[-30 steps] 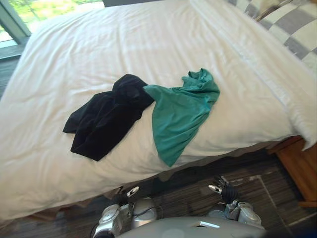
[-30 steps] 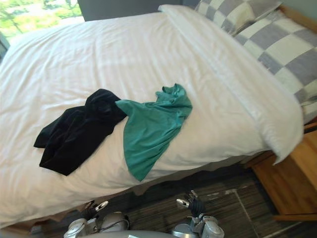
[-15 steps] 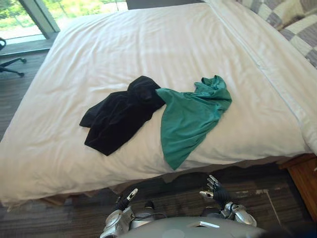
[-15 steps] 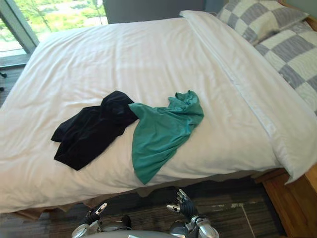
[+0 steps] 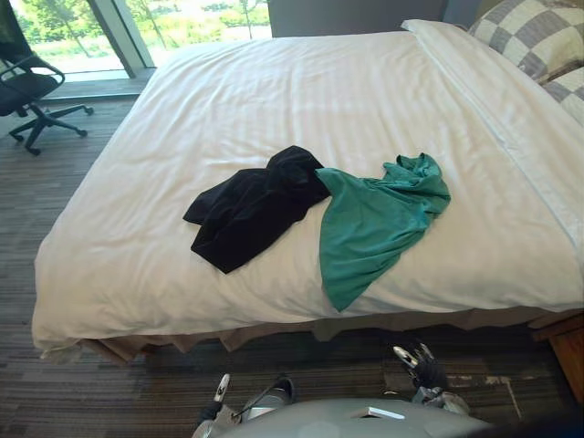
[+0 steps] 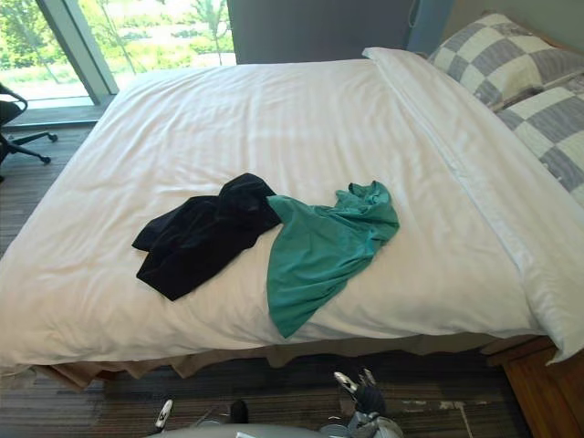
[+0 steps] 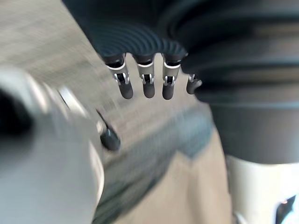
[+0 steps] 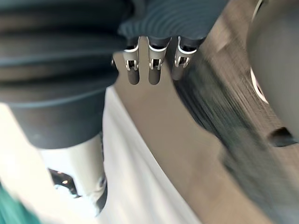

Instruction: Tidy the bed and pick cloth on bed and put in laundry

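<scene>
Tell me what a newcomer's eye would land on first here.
Two garments stand out on the white bed: a black cloth and, touching it on the robot's right, a green cloth whose tip nears the bed's near edge. At the far right sit checked pillows, and an office chair stands on the floor far left.
</scene>
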You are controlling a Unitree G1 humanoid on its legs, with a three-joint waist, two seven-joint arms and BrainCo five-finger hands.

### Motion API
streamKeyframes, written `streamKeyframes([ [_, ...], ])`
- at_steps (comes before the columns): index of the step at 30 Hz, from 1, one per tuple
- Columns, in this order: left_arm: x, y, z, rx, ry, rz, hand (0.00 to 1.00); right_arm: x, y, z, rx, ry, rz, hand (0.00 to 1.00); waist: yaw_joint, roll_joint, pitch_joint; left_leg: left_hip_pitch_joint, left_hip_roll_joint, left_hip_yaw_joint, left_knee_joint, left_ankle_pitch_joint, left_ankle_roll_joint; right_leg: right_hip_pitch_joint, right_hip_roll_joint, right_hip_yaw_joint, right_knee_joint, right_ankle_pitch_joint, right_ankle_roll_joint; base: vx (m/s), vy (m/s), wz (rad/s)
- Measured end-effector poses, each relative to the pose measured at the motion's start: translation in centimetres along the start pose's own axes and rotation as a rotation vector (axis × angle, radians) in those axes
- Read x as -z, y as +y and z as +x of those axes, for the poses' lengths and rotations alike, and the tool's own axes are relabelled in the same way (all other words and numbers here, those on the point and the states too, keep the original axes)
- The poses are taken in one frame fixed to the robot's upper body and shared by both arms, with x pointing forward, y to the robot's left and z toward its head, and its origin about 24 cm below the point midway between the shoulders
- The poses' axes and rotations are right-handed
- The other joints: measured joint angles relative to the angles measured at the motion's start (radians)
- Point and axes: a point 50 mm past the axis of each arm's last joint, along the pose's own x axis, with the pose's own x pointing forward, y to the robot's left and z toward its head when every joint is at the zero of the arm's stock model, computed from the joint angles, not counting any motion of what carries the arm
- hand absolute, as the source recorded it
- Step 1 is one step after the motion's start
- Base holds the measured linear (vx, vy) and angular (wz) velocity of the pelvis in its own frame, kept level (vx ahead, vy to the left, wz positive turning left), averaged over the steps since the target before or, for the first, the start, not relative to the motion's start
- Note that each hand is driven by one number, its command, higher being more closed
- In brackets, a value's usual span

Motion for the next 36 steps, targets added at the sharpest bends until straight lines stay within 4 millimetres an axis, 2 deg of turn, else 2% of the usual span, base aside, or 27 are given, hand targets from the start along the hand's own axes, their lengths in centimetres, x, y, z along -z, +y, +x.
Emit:
streamKeyframes([
  [1, -0.6, 0.4, 0.1, -0.02, -0.017, -0.061, 0.0, -0.7, -0.9, 0.0, 0.046, -0.035, 0.046, 0.0, 0.003, 0.0, 0.0, 0.001, -0.001, 0.004, 0.0, -0.003, 0.001, 0.004, 0.0, 0.0, -0.008, 0.002, 0.001, 0.05, 0.037, -0.06],
  [3, -3.5, 0.6, 0.2, -0.043, -0.114, -0.241, 0.0, -3.5, -3.7, -0.5, 0.165, -0.183, 0.147, 0.0, 0.015, -0.001, -0.002, 0.005, -0.002, 0.019, 0.0, -0.024, -0.001, 0.014, -0.002, 0.0, -0.026, 0.005, 0.002, 0.1, 0.022, -0.06],
  [4, -6.8, 0.3, 0.0, -0.023, -0.236, -0.378, 0.0, -6.1, -5.9, -1.2, 0.234, -0.324, 0.188, 0.0, 0.023, -0.004, -0.007, 0.005, -0.005, 0.022, 0.0, -0.025, -0.003, 0.027, -0.003, -0.002, -0.037, 0.007, 0.003, 0.13, 0.007, -0.01],
  [5, -8.3, 0.3, -0.1, -0.014, -0.289, -0.426, 0.0, -7.2, -6.7, -1.5, 0.254, -0.381, 0.198, 0.0, 0.022, -0.007, -0.012, 0.004, -0.007, 0.022, 0.0, -0.029, -0.001, 0.03, -0.003, -0.003, -0.04, 0.009, 0.005, 0.18, 0.001, 0.0],
  [7, -15.1, 0.5, -1.8, 0.047, -0.552, -0.57, 0.0, -12.4, -9.1, -3.4, 0.299, -0.654, 0.222, 0.0, 0.023, -0.015, -0.046, 0.006, -0.014, 0.038, 0.001, -0.047, -0.004, 0.033, -0.01, -0.002, -0.051, 0.014, 0.008, 0.17, 0.002, -0.05],
  [8, -15.7, 0.5, -2.1, 0.057, -0.577, -0.581, 0.0, -12.9, -9.2, -3.6, 0.299, -0.682, 0.221, 0.0, 0.023, -0.017, -0.049, 0.006, -0.016, 0.041, 0.001, -0.047, -0.004, 0.033, -0.011, -0.002, -0.05, 0.014, 0.008, 0.19, 0.016, 0.04],
  [9, -18.0, -0.3, -3.3, 0.113, -0.675, -0.615, 0.0, -14.9, -9.6, -4.5, 0.285, -0.789, 0.208, 0.0, 0.021, -0.018, -0.054, 0.01, -0.023, 0.052, 0.006, -0.046, -0.003, 0.043, -0.017, -0.003, -0.05, 0.014, 0.008, 0.16, 0.02, 0.18],
  [10, -19.0, -0.9, -4.0, 0.151, -0.722, -0.625, 0.0, -15.8, -9.6, -4.9, 0.272, -0.837, 0.194, 0.0, 0.019, -0.02, -0.055, 0.013, -0.027, 0.055, 0.006, -0.045, -0.002, 0.05, -0.02, -0.005, -0.049, 0.015, 0.008, 0.18, 0.031, 0.33],
  [12, -22.3, -2.0, -7.0, 0.261, -0.914, -0.633, 0.0, -18.2, -9.1, -6.4, 0.212, -0.987, 0.123, 0.0, 0.018, -0.032, -0.067, 0.029, -0.027, 0.055, 0.007, -0.046, -0.002, 0.072, -0.021, -0.003, -0.038, 0.023, -0.003, 0.17, 0.017, 0.31],
  [13, -22.9, -2.3, -7.8, 0.287, -0.959, -0.632, 0.0, -18.8, -8.7, -6.7, 0.188, -1.023, 0.105, 0.0, 0.019, -0.033, -0.067, 0.036, -0.026, 0.055, 0.007, -0.046, -0.002, 0.077, -0.019, -0.003, -0.034, 0.027, -0.002, 0.18, -0.008, 0.22],
  [16, -25.4, -4.0, -12.3, 0.433, -1.191, -0.578, 0.0, -22.1, -6.2, -8.1, 0.064, -1.208, -0.001, 0.0, 0.019, -0.036, -0.069, 0.045, -0.014, 0.055, 0.007, -0.057, -0.001, 0.078, -0.014, 0.002, -0.016, 0.032, -0.005, 0.16, -0.039, 0.16],
  [18, -27.0, -4.8, -15.5, 0.533, -1.348, -0.52, 0.0, -24.4, -3.8, -8.7, -0.034, -1.299, -0.136, 0.0, 0.022, -0.032, -0.069, 0.051, -0.011, 0.054, 0.007, -0.074, 0.001, 0.079, -0.01, 0.01, -0.014, 0.032, -0.005, 0.13, -0.036, 0.02],
  [20, -27.9, -5.5, -17.1, 0.579, -1.421, -0.46, 0.0, -25.9, -1.9, -8.6, -0.103, -1.334, -0.237, 0.0, 0.021, -0.029, -0.07, 0.056, -0.013, 0.058, 0.007, -0.084, 0.003, 0.078, -0.01, 0.037, -0.014, 0.032, -0.005, 0.11, -0.025, -0.07],
  [22, -27.6, -6.5, -17.2, 0.6, -1.432, -0.387, 0.0, -26.7, 0.0, -8.4, -0.165, -1.348, -0.315, 0.0, 0.022, -0.026, -0.07, 0.053, -0.015, 0.062, 0.013, -0.094, 0.006, 0.075, -0.01, 0.057, -0.015, 0.032, -0.005, 0.14, -0.046, -0.07],
  [25, -26.2, -9.0, -18.0, 0.705, -1.488, -0.258, 0.0, -27.3, 4.5, -7.4, -0.296, -1.334, -0.45, 0.0, 0.009, -0.034, -0.065, 0.04, -0.014, 0.054, 0.051, -0.119, 0.006, 0.077, -0.004, 0.063, -0.023, 0.036, -0.008, 0.1, -0.064, -0.07],
  [27, -25.5, -12.3, -18.5, 0.754, -1.468, -0.134, 0.0, -27.8, 9.7, -6.7, -0.456, -1.306, -0.611, 0.0, 0.013, -0.03, -0.063, 0.038, -0.005, 0.065, 0.083, -0.124, 0.01, 0.079, 0.003, 0.102, -0.03, 0.05, -0.019, 0.09, -0.065, -0.28],
  [28, -25.2, -13.2, -18.5, 0.752, -1.462, -0.087, 0.0, -27.6, 10.9, -6.5, -0.485, -1.294, -0.647, 0.0, 0.013, -0.029, -0.062, 0.039, -0.002, 0.07, 0.092, -0.125, 0.011, 0.078, 0.005, 0.113, -0.027, 0.054, -0.021, 0.07, -0.078, -0.27],
  [29, -24.6, -14.7, -18.6, 0.759, -1.45, -0.015, 0.0, -26.7, 13.1, -6.1, -0.54, -1.27, -0.688, 0.0, 0.008, -0.025, -0.06, 0.039, 0.008, 0.073, 0.111, -0.125, 0.012, 0.077, 0.013, 0.121, -0.017, 0.062, -0.034, 0.05, -0.07, -0.18],
  [30, -24.4, -15.2, -18.6, 0.748, -1.448, 0.021, 0.0, -26.2, 13.9, -5.9, -0.553, -1.256, -0.715, 0.0, 0.004, -0.021, -0.058, 0.039, 0.015, 0.073, 0.118, -0.125, 0.012, 0.071, 0.019, 0.126, -0.001, 0.067, -0.04, 0.08, -0.129, -0.22],
  [31, -23.9, -15.9, -18.3, 0.707, -1.444, 0.099, 0.0, -24.6, 15.6, -5.6, -0.58, -1.219, -0.804, 0.0, -0.016, 0.019, -0.036, 0.041, 0.06, 0.072, 0.134, -0.125, 0.013, 0.017, 0.043, 0.161, 0.092, 0.041, -0.045, 0.06, -0.138, -0.24],
  [32, -23.8, -16.2, -18.1, 0.677, -1.44, 0.123, 0.0, -23.8, 16.1, -5.5, -0.584, -1.202, -0.84, 0.0, -0.019, 0.033, -0.028, 0.041, 0.084, 0.065, 0.142, -0.128, 0.018, -0.008, 0.078, 0.203, 0.058, -0.013, -0.041, 0.04, -0.144, -0.28],
  [33, -23.9, -16.4, -17.8, 0.656, -1.433, 0.137, 0.0, -23.3, 16.2, -5.6, -0.579, -1.194, -0.852, 0.0, -0.02, 0.034, -0.027, 0.037, 0.09, 0.07, 0.148, -0.128, 0.018, -0.006, 0.097, 0.219, -0.05, -0.009, -0.047, 0.01, -0.166, -0.15],
  [34, -24.3, -16.7, -17.3, 0.608, -1.422, 0.183, 0.0, -22.7, 16.5, -5.8, -0.58, -1.191, -0.851, 0.0, -0.038, 0.003, -0.022, 0.02, 0.072, 0.07, 0.186, -0.147, -0.008, -0.001, 0.099, 0.214, -0.18, 0.111, -0.048, 0.02, -0.165, 0.06],
  [36, -23.5, -16.8, -16.5, 0.588, -1.391, 0.251, 0.0, -22.6, 16.1, -5.4, -0.539, -1.168, -0.846, 0.0, -0.063, 0.031, -0.016, 0.026, 0.098, 0.075, 0.205, -0.162, -0.019, 0.01, 0.124, 0.221, -0.178, 0.116, -0.053, 0.07, -0.139, -0.06],
])
